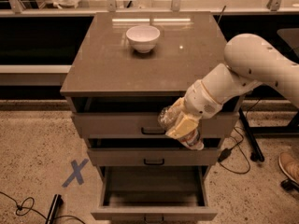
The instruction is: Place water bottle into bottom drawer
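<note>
My gripper is in front of the top drawer's front panel, right of its handle, shut on the water bottle. The bottle is clear crinkled plastic; it lies tilted between the pale yellow fingers, with its white cap pointing down to the right. The bottom drawer is pulled far out below, a deep grey-brown tray with its inside showing. The bottle hangs above the drawer's back right part, about two drawer heights up.
A white bowl stands at the back of the cabinet top. The top drawer and middle drawer are slightly open. A blue tape X marks the floor at left. Cables, a stand leg and a shoe lie at right.
</note>
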`<action>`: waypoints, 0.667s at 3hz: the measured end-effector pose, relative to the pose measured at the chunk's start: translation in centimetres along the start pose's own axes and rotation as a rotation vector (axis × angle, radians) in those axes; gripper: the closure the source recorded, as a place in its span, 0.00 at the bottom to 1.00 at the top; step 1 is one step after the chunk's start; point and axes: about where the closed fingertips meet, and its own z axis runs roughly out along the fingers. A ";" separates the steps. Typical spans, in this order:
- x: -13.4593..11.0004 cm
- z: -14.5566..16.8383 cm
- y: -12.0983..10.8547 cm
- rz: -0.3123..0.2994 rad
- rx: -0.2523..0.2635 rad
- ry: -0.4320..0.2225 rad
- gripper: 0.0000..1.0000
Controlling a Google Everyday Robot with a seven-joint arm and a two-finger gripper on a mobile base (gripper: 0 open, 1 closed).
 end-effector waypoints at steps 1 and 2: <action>0.9 1.1 -0.6 0.047 0.040 0.016 1.00; 5.1 6.0 0.5 0.143 0.060 0.000 1.00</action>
